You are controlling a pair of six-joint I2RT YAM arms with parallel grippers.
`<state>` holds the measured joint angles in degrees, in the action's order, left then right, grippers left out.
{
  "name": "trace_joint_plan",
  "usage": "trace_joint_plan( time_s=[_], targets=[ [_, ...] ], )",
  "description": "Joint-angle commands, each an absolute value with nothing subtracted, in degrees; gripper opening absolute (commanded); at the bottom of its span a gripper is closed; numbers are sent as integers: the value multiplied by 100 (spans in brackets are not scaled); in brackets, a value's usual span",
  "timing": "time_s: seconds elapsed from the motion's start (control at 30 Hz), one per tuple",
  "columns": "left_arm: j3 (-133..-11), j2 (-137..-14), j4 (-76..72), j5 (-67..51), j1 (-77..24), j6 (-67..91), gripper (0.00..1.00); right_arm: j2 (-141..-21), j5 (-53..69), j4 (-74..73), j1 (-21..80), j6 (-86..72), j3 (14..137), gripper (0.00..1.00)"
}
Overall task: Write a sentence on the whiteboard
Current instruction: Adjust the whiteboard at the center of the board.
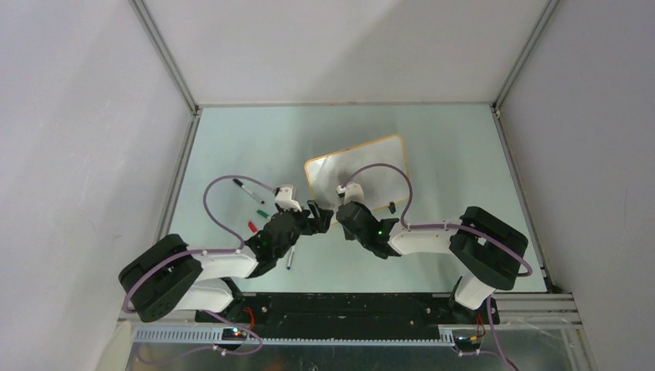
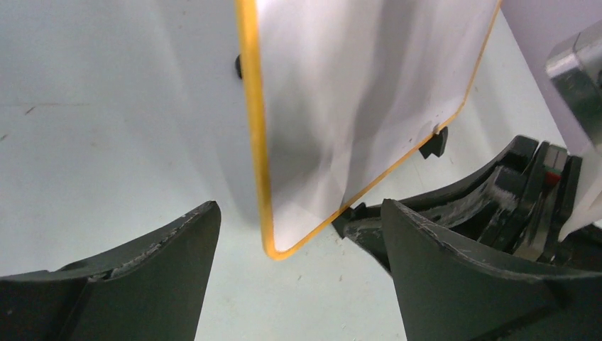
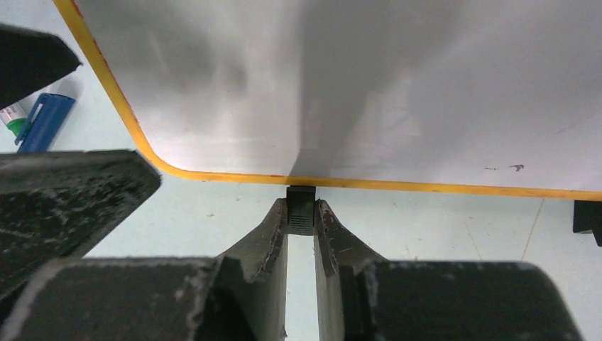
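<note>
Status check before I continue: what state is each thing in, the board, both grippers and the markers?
whiteboard: lying on the table, nothing written on it yet.
clip foot: pinched at the whiteboard's near edge.
right gripper: shut on the clip foot.
left gripper: open, holding nothing, by the whiteboard's corner.
markers: loose on the table, none held.

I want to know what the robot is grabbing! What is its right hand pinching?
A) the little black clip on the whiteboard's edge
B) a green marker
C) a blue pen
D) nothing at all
A: in the right wrist view, the right hand is closed on the black clip that sits on the orange edge of the whiteboard.
</note>
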<state>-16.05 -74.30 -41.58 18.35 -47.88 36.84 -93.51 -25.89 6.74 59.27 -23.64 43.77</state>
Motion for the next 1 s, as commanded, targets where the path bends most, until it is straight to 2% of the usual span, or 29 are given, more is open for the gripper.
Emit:
trace_joint_plan(
  time_s=[0.0, 0.13, 0.43, 0.97],
  targets=[
    [-1239, -7009, -4409, 2308, -4825, 3894, 90, -9639, -2287, 835, 6004, -2278, 4671, 9],
    [-907, -6620, -4555, 2463, -4820, 3915, 93, -9724, -2188, 792, 5955, -2279, 4759, 0],
    [-479, -6020, -4578, 2764, -4820, 3977, 97, -9892, -1552, 888, 5612, -2306, 4866, 0],
    [-217, -5493, -4274, 3120, -4825, 4127, 97, -10435, -1369, 419, 5126, -2129, 5805, 0]
  ],
)
